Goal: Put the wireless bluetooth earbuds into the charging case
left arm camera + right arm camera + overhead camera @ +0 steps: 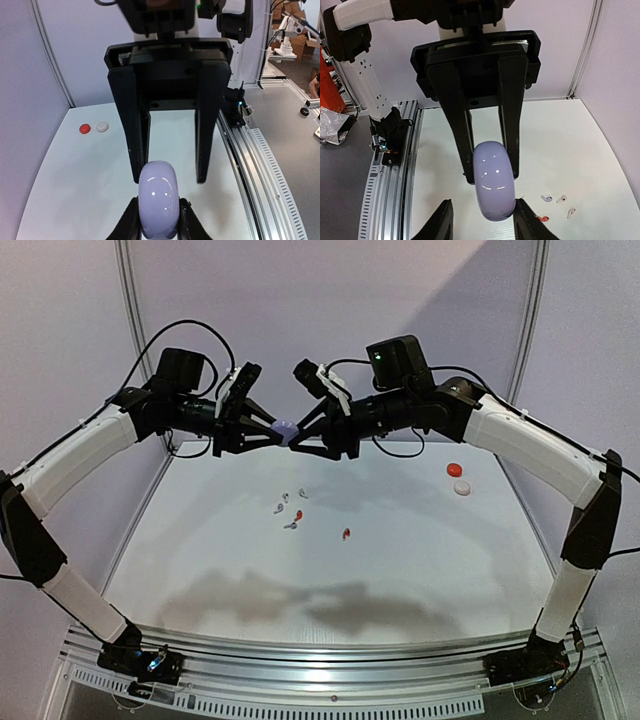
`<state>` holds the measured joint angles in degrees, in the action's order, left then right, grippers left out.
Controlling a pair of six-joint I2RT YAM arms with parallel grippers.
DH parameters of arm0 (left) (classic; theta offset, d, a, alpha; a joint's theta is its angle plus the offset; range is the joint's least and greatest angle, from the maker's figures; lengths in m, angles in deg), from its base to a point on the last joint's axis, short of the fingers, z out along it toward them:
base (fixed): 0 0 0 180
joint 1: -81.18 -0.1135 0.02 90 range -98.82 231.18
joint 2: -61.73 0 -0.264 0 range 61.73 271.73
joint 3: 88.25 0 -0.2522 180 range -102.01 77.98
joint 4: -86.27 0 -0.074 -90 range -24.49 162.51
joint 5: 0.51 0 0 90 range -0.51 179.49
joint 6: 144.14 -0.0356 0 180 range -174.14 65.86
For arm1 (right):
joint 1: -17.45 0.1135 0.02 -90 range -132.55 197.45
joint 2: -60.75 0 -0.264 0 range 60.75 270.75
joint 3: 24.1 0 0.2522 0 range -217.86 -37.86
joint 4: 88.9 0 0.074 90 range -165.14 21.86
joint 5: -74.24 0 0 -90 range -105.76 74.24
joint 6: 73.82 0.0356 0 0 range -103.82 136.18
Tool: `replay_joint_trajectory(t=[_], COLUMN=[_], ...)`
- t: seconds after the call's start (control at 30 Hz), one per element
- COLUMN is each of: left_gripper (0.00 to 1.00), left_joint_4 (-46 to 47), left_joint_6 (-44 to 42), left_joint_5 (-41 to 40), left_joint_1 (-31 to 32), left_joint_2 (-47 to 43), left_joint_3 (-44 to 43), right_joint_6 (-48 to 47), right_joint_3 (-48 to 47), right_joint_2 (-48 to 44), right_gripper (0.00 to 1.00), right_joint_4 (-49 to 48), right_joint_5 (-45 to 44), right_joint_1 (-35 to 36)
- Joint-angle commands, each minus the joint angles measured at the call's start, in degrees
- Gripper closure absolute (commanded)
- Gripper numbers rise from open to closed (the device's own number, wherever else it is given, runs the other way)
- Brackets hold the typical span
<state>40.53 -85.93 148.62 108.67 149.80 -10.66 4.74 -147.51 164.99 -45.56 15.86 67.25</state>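
A closed lilac charging case [285,427] hangs in mid-air at the back of the table, between my two grippers. My left gripper [158,220] is shut on the lilac charging case [158,197], one finger on each flat side. My right gripper [482,210] faces it with its jaws open around the case [493,187]: its right finger touches the edge and its left finger stands apart. Tiny earbuds [299,514] in white, lilac and red lie scattered on the white table below. In the right wrist view the earbuds [562,199] lie at lower right.
A red round case [454,469] and a white round case [462,487] lie at the back right of the table. Grey walls [300,300] close the back and sides. The aluminium rail [330,660] with both arm bases runs along the near edge.
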Motion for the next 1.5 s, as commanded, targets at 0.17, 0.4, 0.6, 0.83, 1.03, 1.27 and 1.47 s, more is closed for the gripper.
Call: replay_joint_trajectory(t=[0.17,0.4,0.6,0.83,1.03,1.27,1.47], left_gripper=[1.0,1.0,0.25,0.5,0.59,0.62,0.99], left_joint_4=[-1.98,-2.64,5.64,30.26,36.77,39.14,38.58], left_joint_6=[-1.25,-0.6,9.38,26.48,31.26,33.48,33.24], left_joint_5=[0.88,1.64,2.4,4.18,2.71,4.78,5.17], left_joint_1=[0.85,0.87,-1.63,-2.71,-1.94,-1.41,-1.21], left_joint_2=[-1.14,-1.2,-3.5,-8.52,-7.93,-7.78,-7.83], left_joint_3=[0.31,0.6,6.49,18.97,19.68,19.89,20.09], right_joint_6=[-0.09,0.63,1.08,3.51,3.95,3.94,4.05], right_joint_3=[-2.44,-2.6,-1.61,0.57,0.44,0.38,0.22], right_joint_2=[2.42,2.65,0.66,-1.27,-0.86,-0.54,-0.2], right_gripper=[0.76,1.0,1.0,1.0,1.0,1.0,1.0], right_joint_4=[0.03,0.2,-0.95,-6.69,-7.56,-8.21,-8.63], right_joint_5=[1.45,2.53,1.78,3.12,2.91,2.31,2.49], right_joint_1=[-0.01,0.0,-0.03,0.02,0.02,0.12,0.11])
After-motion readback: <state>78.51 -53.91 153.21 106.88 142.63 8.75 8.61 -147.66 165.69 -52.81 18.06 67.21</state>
